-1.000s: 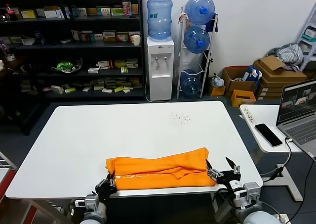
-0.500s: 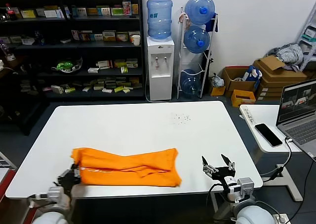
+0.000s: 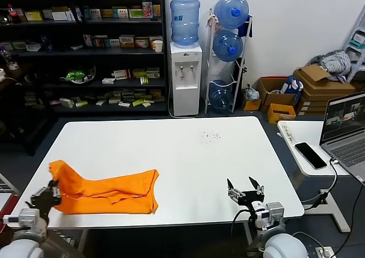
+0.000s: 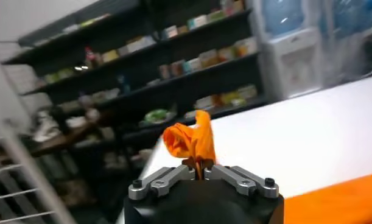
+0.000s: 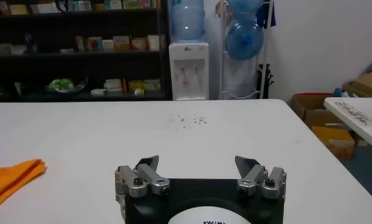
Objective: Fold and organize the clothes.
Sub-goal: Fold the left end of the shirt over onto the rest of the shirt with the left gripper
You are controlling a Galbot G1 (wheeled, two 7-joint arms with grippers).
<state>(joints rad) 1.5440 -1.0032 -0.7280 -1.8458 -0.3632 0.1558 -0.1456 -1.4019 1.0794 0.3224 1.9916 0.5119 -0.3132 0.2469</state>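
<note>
The orange T-shirt (image 3: 105, 191) lies folded into a long band at the front left of the white table (image 3: 171, 155). My left gripper (image 3: 50, 192) is shut on its left end at the table's left edge. In the left wrist view that pinched corner (image 4: 192, 141) stands up from my left gripper (image 4: 200, 164). My right gripper (image 3: 244, 189) is open and empty over the front right of the table, well apart from the shirt. In the right wrist view my right gripper (image 5: 199, 165) faces bare table, and the shirt's end (image 5: 12, 176) shows far off.
A side table at the right holds a phone (image 3: 309, 154) and a laptop (image 3: 345, 134). Behind the table stand a water dispenser (image 3: 185, 70), a bottle rack (image 3: 228, 47), dark shelves (image 3: 85, 53) and cardboard boxes (image 3: 319, 81). Small dark specks (image 3: 209, 136) lie on the table's far part.
My left gripper has dragged the orange T-shirt leftward along the front edge, from the middle to the left corner. My right gripper stayed open and drew slightly left.
</note>
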